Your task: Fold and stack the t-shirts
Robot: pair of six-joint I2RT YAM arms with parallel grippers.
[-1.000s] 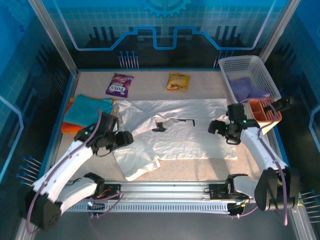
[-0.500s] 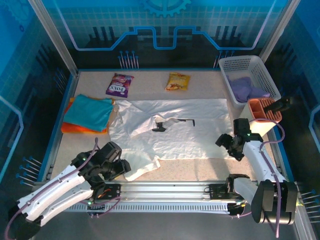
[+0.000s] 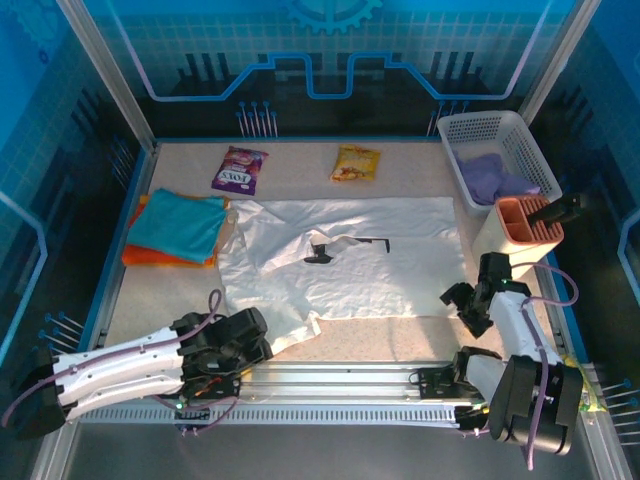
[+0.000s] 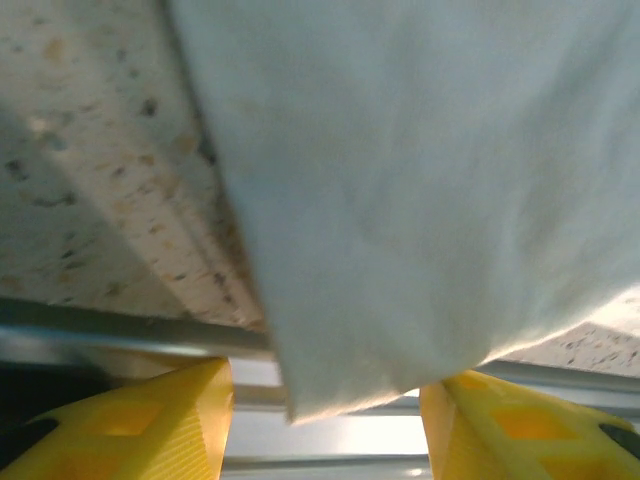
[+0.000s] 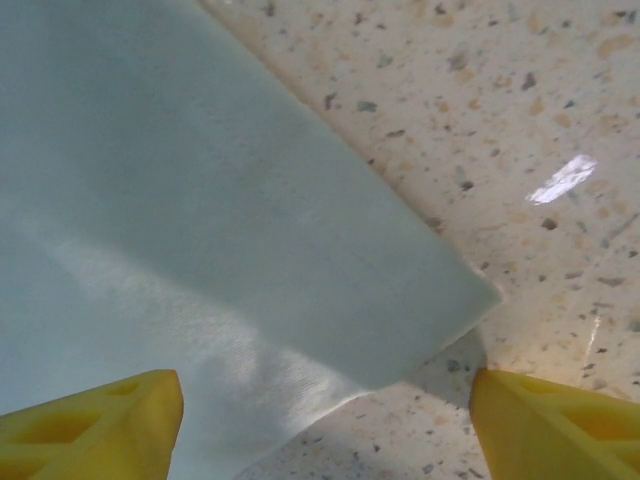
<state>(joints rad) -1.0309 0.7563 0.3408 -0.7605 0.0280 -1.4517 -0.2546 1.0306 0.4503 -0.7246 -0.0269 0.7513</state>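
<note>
I am hovering left gripper [image 4: 328, 388], spread, over the white shirt's [image 3: 340, 270] edge; right gripper [image 5: 325, 392], spread, over its corner.

The left arm [image 3: 120, 362] lies low and outstretched, the left pincer [image 3: 250, 332] with fingers spread. The right arm [image 3: 522, 322] is folded tight, the right pincer [image 3: 462, 300] angled downward, fingers parted.

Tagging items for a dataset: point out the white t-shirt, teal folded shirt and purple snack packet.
white t-shirt [image 3: 400, 270]: top external view, middle of spread body
teal folded shirt [image 3: 180, 222]: top external view, top face centre
purple snack packet [image 3: 239, 169]: top external view, front centre
</note>
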